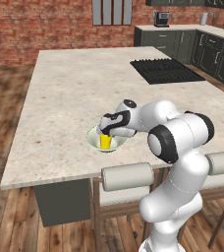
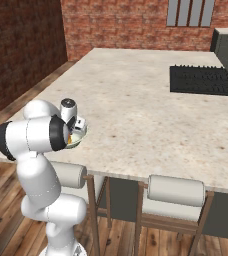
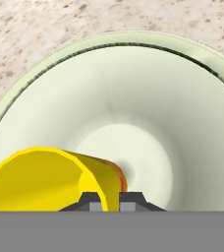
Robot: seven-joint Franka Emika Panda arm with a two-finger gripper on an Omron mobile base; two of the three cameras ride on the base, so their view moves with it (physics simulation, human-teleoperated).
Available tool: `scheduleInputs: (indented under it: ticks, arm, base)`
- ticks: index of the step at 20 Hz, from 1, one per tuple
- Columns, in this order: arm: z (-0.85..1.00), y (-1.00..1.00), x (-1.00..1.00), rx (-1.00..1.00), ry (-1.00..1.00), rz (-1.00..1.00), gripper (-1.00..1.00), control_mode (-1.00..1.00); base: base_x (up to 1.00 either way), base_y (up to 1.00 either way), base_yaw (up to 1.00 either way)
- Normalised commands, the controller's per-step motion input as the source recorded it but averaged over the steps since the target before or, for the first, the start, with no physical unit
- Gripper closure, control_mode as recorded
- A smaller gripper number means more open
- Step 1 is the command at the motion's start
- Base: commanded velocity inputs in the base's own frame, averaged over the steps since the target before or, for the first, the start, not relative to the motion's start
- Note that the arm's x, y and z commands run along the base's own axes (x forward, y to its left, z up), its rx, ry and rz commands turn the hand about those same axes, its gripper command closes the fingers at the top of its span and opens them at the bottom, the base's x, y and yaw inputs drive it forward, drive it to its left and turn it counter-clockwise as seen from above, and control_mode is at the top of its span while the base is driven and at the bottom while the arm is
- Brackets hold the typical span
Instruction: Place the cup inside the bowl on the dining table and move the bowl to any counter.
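- The robot's dark-tipped hand [image 3: 104, 201] is clenched on the wall of the small bright yellow cup [image 3: 50, 179], one finger inside the rim and one outside, as the hand view shows.
- In that grip, the cup hangs inside the pale green-white round ceramic bowl [image 3: 148, 113], its base down near the bowl's narrow floor; whether it actually touches the floor cannot be told.
- From the left base view the cup [image 1: 104, 141] stands upright within the bowl [image 1: 93, 139], with the hand [image 1: 105, 131] pressed low over it.
- The bowl sits on the light beige speckled stone tabletop [image 1: 84, 88] of the large dining island, near the edge closest to the robot; the right base view shows it [image 2: 79, 136] half hidden behind the white arm.
- Judged from this, the first half of the job is all but done: the cup is in the bowl and only needs letting go.
- The second half looks untouched: the bowl is not yet lifted, and the cabinet-backed stone counter [image 1: 182, 27] against the red brick wall lies well apart, beyond the inset black cooktop [image 1: 165, 70].
- Carrying the bowl there with the cup inside is what remains.
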Motion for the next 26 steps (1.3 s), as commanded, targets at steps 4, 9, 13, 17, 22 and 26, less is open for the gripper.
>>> scheduleInputs:
  ticks: [4, 9, 13, 17, 22, 26]
  arm:
    - [0.00, 0.00, 0.00, 0.00, 0.00, 0.00, 1.00, -1.00]
    - [0.00, 0.00, 0.00, 0.00, 0.00, 0.00, -1.00, -1.00]
    - [0.00, 0.00, 0.00, 0.00, 0.00, 0.00, -1.00, -1.00]
    - [0.00, 0.00, 0.00, 0.00, 0.00, 0.00, -1.00, -1.00]
    - [0.00, 0.00, 0.00, 0.00, 0.00, 0.00, -1.00, -1.00]
    - [0.10, 0.00, 0.00, 0.00, 0.00, 0.00, -1.00, -1.00]
  base:
    - [0.00, 0.00, 0.00]
    - [0.00, 0.00, 0.00]
    - [0.00, 0.00, 0.00]
    - [0.00, 0.00, 0.00]
    - [0.00, 0.00, 0.00]
    - [0.00, 0.00, 0.00]
